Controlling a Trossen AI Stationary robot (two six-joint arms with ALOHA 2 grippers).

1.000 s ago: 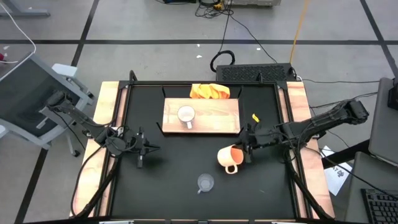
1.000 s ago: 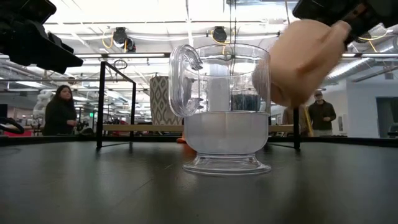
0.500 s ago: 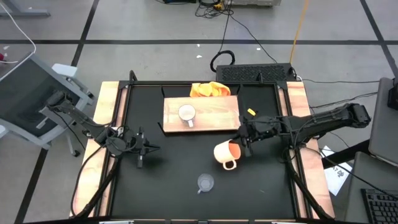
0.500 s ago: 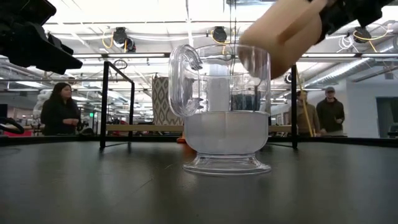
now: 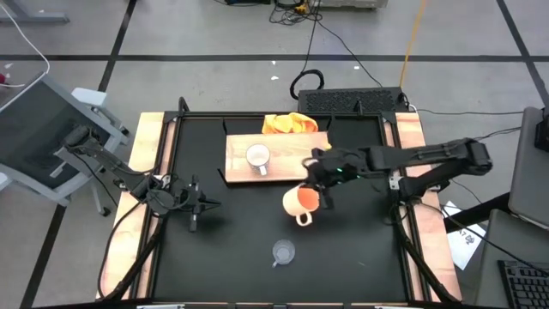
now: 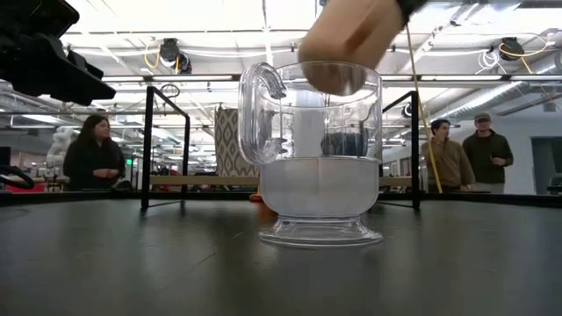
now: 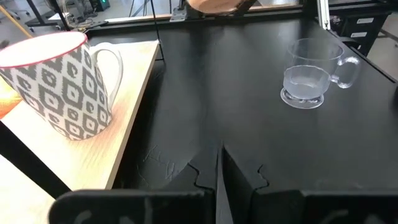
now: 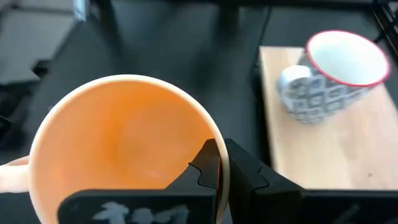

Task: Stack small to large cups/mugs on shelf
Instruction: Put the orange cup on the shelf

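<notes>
Right gripper (image 8: 214, 163) clamped shut on rim of orange-yellow handled ceramic mug (image 5: 299, 202), held tilted in the air just off the front edge of the light-wood rectangular shelf board (image 5: 296, 154). White patterned mug w/ red rim (image 5: 256, 158) sat upright on shelf. Small clear glass cup (image 5: 284, 251) stood on black surface (image 5: 232, 232), well apart. Left gripper (image 5: 194, 206) closed, empty, parked at left. Prob rigid, a bit heavy, glaze slippery imo, so rim pinch could pivot. Glass cup fragile; handle or rim best.

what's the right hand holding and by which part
The right hand holds the orange mug by its rim, pinched shut on the wall. The left hand holds nothing.
</notes>
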